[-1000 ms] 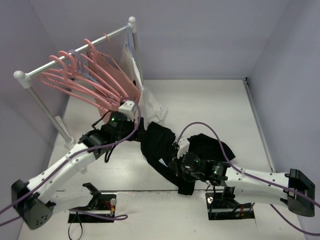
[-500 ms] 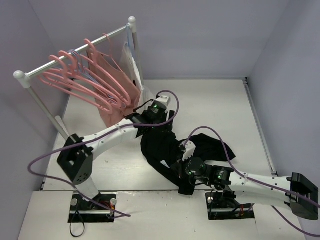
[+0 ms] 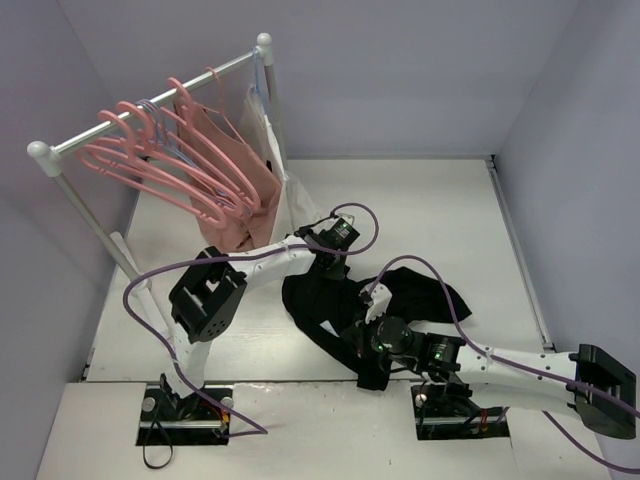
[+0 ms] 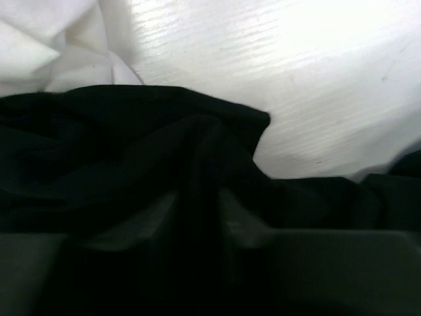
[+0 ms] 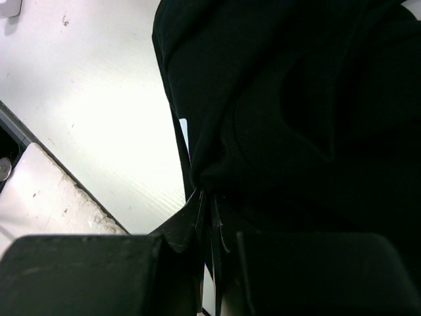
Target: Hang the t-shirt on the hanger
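Top external, rack (image 3: 225, 65): carrying pink hangers (image 3: 160, 170), pink garment (image 3: 240, 190).
Left gripper (image 4: 197, 204): clamping t-shirt (image 4: 118, 138) fold.
Right gripper (image 5: 210, 214): pinching t-shirt edge.
Table (image 3: 430, 210): bearing t-shirt; lilac walls (image 3: 400, 80) enclosing.

Dark folds of the t-shirt (image 4: 131, 151) lie beneath the left tool (image 4: 197, 214), its fingertips faintly visible.
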